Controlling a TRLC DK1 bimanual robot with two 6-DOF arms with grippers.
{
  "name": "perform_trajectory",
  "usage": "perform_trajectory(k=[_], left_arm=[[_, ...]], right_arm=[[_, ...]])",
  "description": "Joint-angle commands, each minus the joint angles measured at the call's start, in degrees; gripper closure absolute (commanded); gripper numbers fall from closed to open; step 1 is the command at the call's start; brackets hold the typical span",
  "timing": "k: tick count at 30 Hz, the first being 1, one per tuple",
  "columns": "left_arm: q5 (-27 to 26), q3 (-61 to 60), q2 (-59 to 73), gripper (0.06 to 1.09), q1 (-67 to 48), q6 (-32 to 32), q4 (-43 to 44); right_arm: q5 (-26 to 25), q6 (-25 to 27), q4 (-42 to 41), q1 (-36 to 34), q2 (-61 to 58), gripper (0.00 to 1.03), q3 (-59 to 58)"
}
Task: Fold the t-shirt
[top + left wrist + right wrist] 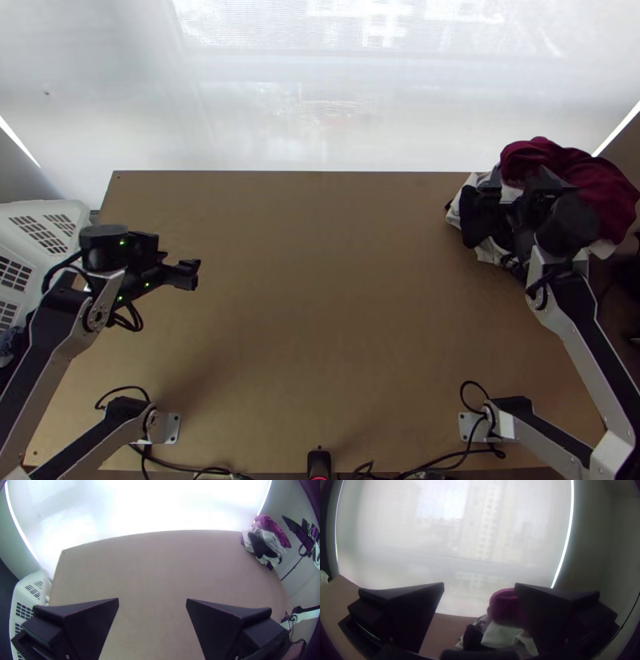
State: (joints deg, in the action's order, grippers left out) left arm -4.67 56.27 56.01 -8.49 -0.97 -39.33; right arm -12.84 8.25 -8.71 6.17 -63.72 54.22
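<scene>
centrally, the bare light-brown surface (320, 288) is extending across the frame of the top view, with a bunched garment pile (480, 249) lying at its upper right corner. within the pile, maroon cloth (604, 180) is resting uppermost at the right, black cloth (475, 222) is hanging at the left, and whitish cloth (454, 213) is showing around and beneath them. the t-shirt is not separable by eye: which piece it is, the views are leaving undetermined, though cloth is lying only bunched, not spread.

at the left of the frame, the left gripper (194, 274) is hovering over the surface, its jaws standing wide apart, released. at the upper right, the right gripper (520, 182) is positioning itself over the pile; its jaws are likewise standing apart, released, with maroon, black and whitish cloth appearing beyond the gap in the right wrist view. whether either jaw is touching the cloth cannot be told.

at the left edge of the frame, a white slatted basket (74, 211) is standing beside the surface. along the top, a pale translucent blind (320, 104) is letting daylight through.
</scene>
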Motion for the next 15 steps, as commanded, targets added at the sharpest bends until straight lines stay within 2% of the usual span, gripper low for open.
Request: perform_trajectory(k=[1,5,10,15], left_arm=[[8.27,-8.81,-15.14,0.1,3.22,-0.87,9.45],[9.59,-16.81,-27.09,0.1,5.15,0.45,16.66],[9.59,-22.34,-36.41,0.1,5.68,2.12,12.09],[9.59,-29.46,-51.26,0.1,12.01,6.42,8.22]], right_arm=[[-0.25,-6.23,11.35,7.89,10.99,0.05,-3.94],[-0.25,-5.44,11.26,12.63,19.95,0.05,-12.56],[-0.25,-7.37,10.56,17.73,34.63,0.05,-26.27],[-0.52,-2.89,12.75,23.09,53.7,0.05,-36.73]])
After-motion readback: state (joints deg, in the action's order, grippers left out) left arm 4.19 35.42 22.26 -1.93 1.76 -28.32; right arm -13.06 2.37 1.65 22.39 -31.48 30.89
